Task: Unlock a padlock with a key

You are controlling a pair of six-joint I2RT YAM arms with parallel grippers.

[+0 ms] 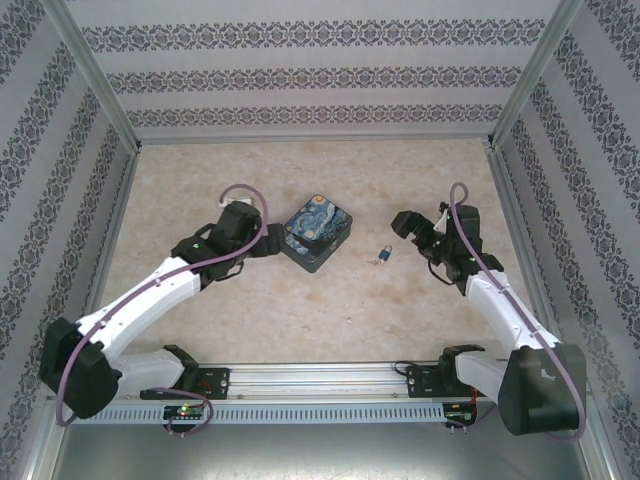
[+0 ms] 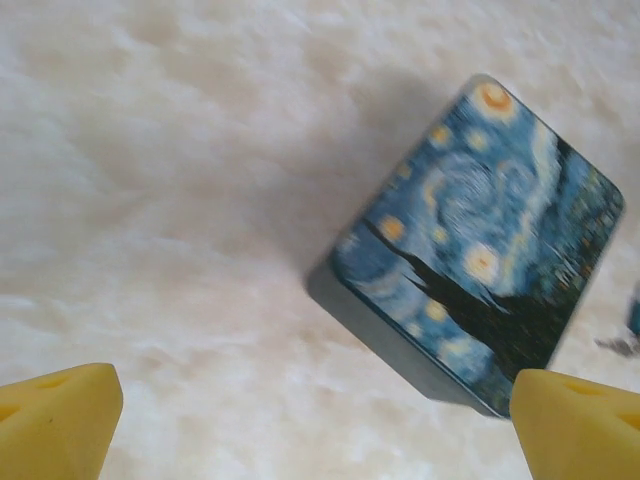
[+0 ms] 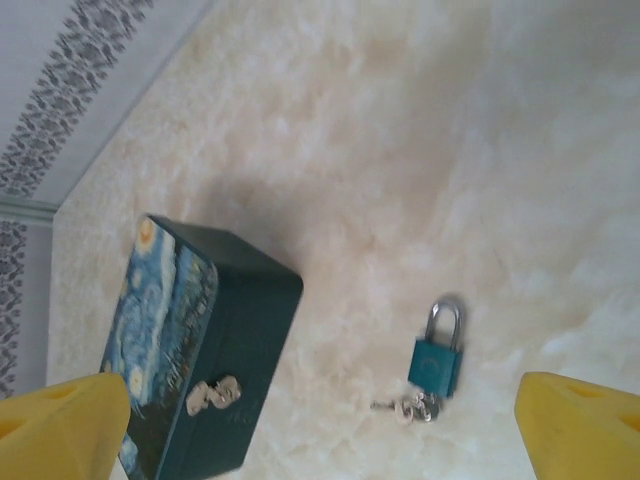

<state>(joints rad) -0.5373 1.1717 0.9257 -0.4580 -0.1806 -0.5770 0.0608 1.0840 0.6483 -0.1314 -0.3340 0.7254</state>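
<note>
1. The left gripper (image 1: pixel 268 243) hangs just beside the left edge of the painted box (image 1: pixel 317 235). Its yellow fingers (image 2: pixel 55 415) are spread wide with nothing between them.
2. The box stands on the table (image 1: pixel 300 310) between the two arms. It has a small silvery clasp (image 3: pixel 213 393) on its teal side, and it looks like a bystander, not the thing to unlock.
3. The padlock (image 3: pixel 436 362) lies flat on the table, right of the box and apart from it. It has a teal body, and its silvery shackle (image 3: pixel 445 320) seems to be seated shut. It is likely light, hard and smooth, so it would skid under a push. The best hold is across the flat faces of the body, leaving the bottom end free.
4. The key (image 3: pixel 405 408) lies at the bottom end of the padlock, touching it. I cannot tell whether it sits in the keyhole. It is thin, stiff metal, easy to lose from a pinch, so it should be taken by its head.
5. The right gripper (image 1: pixel 405 225) hovers near the padlock on its right. Its fingers (image 3: pixel 580 425) are also spread wide and empty.
</note>
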